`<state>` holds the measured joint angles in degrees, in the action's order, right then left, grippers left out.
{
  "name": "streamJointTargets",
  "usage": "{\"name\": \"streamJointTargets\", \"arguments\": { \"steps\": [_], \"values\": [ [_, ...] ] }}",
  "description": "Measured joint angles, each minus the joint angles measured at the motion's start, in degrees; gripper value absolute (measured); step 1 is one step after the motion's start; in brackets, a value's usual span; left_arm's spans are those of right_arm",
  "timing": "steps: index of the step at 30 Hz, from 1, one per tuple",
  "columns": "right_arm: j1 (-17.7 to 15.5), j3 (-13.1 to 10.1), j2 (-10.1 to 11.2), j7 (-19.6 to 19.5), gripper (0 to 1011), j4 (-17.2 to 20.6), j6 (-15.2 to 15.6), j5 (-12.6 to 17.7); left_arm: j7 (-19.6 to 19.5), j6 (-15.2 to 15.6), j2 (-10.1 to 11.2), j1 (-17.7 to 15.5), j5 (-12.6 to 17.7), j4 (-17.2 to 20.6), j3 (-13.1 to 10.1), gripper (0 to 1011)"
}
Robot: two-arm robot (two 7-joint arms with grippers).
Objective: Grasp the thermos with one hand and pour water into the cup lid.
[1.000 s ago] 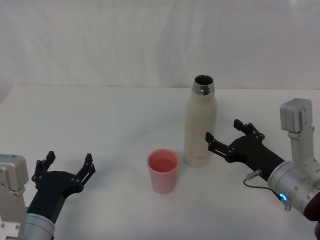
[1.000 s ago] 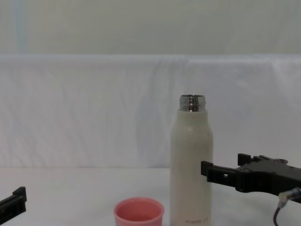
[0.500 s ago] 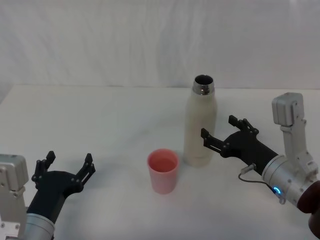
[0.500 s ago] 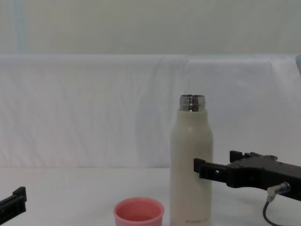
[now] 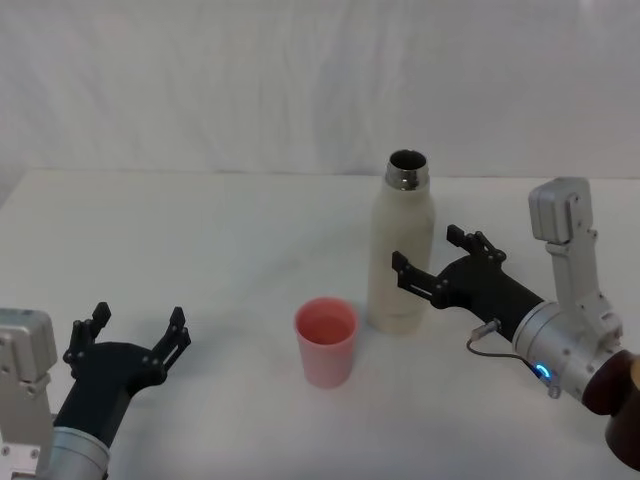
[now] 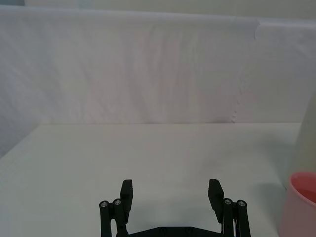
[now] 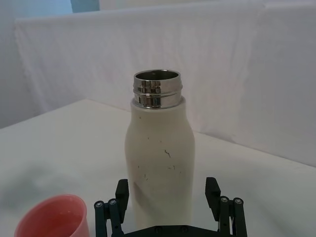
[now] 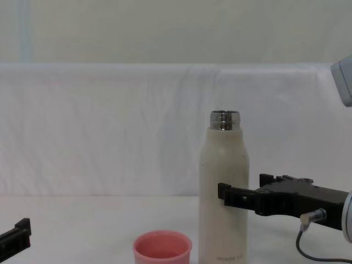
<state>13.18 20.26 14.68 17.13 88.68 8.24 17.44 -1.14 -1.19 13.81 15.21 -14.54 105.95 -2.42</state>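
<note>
Hand (image 5: 432, 264) on the right arm, fingers spread wide, is just short of the thermos (image 5: 401, 246) at about mid-height, not clamped on it. Thermos stands upright and uncapped on the white counter (image 5: 200, 240), the pink cup (image 5: 325, 341) just beside it. Left gripper (image 5: 130, 340) rests unclenched, well apart.

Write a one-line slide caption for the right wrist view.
Open right claw lined up on the middle of the upright, uncapped thermos, not yet around it, with the pink cup lid standing beside it.
</note>
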Motion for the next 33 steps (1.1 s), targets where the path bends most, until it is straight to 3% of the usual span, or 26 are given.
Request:
{"name": "streamJointTargets", "arguments": {
  "steps": [33],
  "values": [
    [2.88,1.51,-0.94,-0.19,1000,-2.32,0.80,-1.87,0.00,0.00,0.00,0.00,0.00,0.00,0.00,1001]
  ]
}}
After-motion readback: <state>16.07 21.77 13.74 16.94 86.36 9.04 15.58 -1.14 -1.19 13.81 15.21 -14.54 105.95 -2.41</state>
